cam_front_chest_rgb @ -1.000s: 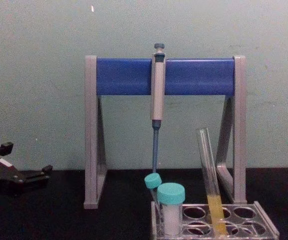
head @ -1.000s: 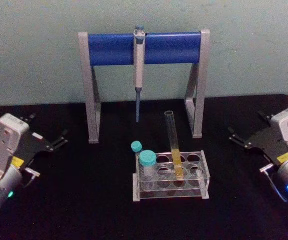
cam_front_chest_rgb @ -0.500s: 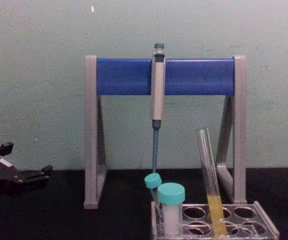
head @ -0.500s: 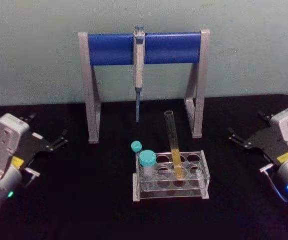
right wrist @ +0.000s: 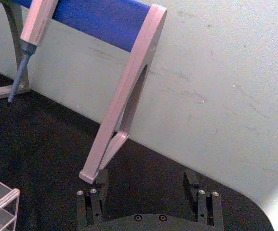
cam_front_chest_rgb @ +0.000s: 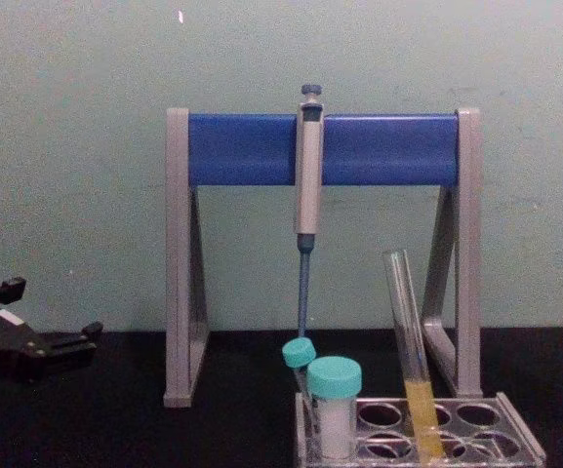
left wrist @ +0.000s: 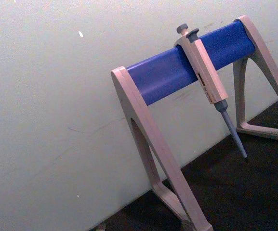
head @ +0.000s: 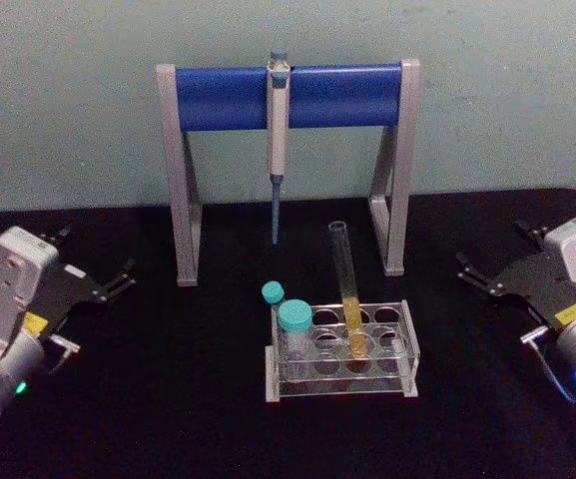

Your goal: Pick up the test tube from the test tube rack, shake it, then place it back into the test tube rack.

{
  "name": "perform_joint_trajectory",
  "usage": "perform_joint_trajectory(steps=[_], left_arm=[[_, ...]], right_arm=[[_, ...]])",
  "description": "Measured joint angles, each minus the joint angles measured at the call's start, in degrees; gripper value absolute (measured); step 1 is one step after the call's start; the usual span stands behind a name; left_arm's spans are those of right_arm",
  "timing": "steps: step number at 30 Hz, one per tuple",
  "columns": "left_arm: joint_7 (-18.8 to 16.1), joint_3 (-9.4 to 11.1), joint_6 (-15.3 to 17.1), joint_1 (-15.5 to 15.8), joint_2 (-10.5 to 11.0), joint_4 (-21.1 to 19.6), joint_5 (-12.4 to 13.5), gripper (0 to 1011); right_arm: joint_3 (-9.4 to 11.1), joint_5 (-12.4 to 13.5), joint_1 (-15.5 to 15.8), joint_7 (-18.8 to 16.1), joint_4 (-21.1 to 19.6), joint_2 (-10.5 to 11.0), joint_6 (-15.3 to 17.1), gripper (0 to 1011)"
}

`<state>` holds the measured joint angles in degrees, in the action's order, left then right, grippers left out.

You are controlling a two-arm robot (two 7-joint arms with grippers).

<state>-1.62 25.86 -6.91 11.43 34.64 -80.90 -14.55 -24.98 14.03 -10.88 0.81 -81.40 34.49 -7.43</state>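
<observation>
The test tube (head: 345, 284) stands leaning slightly in a back-row hole of the test tube rack (head: 408, 349), with yellow liquid in its lower part. From the chest it rises out of the rack (cam_front_chest_rgb: 520, 447) as a long clear tube (cam_front_chest_rgb: 408, 341). My left gripper (head: 96, 251) rests open at the table's far left, well away from the rack, and also shows at the chest view's left edge (cam_front_chest_rgb: 52, 310). My right gripper (head: 490, 246) rests open at the far right, its fingers spread apart over black table in the right wrist view (right wrist: 146, 190). Neither holds anything.
A grey-and-blue pipette stand (head: 218, 98) straddles the table behind the rack, with a pipette (head: 279, 120) hanging from its bar. Two teal-capped vials (head: 294, 321) occupy the rack's left end. A pale wall closes the back. Black tabletop lies between each gripper and the rack.
</observation>
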Motion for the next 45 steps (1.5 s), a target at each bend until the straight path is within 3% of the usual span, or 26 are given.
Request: perform_joint_trajectory(steps=[9,17,25,33,45], left_arm=[[0.0,0.0,0.0,0.0,0.0,0.0,0.0,1001],[0.0,0.0,0.0,0.0,0.0,0.0,0.0,1001],[0.0,0.0,0.0,0.0,0.0,0.0,0.0,1001],[0.0,0.0,0.0,0.0,0.0,0.0,0.0,1001],[0.0,0.0,0.0,0.0,0.0,0.0,0.0,1001]], right_arm=[[1.5,0.5,0.9,-2.1,-1.7,-0.3,-0.8,1000],[2.3,2.3,1.1,-6.5,-4.1,-0.8,-1.8,1000],[1.2,2.9,-1.2,-11.8,-4.4,-2.2,-2.4,1000],[0.2,5.8,-4.2,-18.6,-2.9,-5.1,-2.7,1000],[-0.3,8.5,-5.1,-24.9,-1.8,-7.5,-1.4,1000]])
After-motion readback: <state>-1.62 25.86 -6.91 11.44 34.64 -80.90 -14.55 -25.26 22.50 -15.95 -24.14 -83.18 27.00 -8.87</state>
